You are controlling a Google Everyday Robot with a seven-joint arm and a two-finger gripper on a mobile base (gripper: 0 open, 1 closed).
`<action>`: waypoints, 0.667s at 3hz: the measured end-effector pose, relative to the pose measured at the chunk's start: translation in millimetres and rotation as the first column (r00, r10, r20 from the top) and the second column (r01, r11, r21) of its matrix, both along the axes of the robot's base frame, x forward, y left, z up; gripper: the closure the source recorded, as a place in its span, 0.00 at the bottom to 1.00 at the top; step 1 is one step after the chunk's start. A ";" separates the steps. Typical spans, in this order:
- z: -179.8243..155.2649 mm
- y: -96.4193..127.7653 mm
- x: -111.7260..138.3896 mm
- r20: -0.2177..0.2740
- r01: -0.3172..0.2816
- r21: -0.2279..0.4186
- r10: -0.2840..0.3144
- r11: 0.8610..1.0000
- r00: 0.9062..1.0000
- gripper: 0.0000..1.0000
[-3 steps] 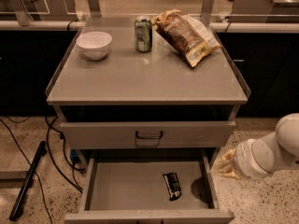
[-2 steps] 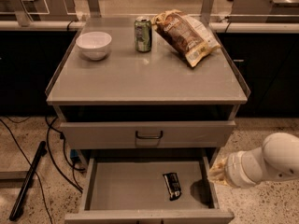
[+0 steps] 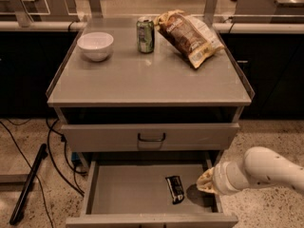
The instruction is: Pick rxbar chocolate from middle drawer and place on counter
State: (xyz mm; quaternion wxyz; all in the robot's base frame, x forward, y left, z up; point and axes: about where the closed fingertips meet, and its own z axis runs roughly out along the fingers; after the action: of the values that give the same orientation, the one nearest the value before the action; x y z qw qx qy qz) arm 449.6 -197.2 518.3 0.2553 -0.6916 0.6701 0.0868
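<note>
The rxbar chocolate [image 3: 175, 189], a small black bar with white print, lies flat on the floor of the open middle drawer [image 3: 128, 194], right of centre. My gripper [image 3: 203, 182] comes in from the right on a white arm and hangs over the drawer's right end, just right of the bar and not touching it. It casts a dark round shadow on the drawer floor beside the bar. The grey counter [image 3: 147, 77] is the cabinet's flat top, above the drawers.
On the counter stand a white bowl [image 3: 95, 45] at back left, a green soda can [image 3: 145, 35] and a tan chip bag [image 3: 188, 34] at back right. A shut drawer with a dark handle [image 3: 152, 137] sits above the open one. Cables and a black rod [image 3: 28, 184] lie on the floor at left.
My arm has moved left and down, from beside the cabinet's right side to over the right end of the open drawer. The bar has not moved.
</note>
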 end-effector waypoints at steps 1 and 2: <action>-29.9 17.8 9.5 -0.013 -0.035 0.025 0.036 0.999 0.999 1.00; -58.3 42.4 10.8 -0.037 -0.075 0.065 0.077 0.995 0.996 1.00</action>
State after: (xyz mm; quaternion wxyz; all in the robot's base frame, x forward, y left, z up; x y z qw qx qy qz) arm 460.4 -154.8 460.0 0.2602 -0.7063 0.6452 0.1313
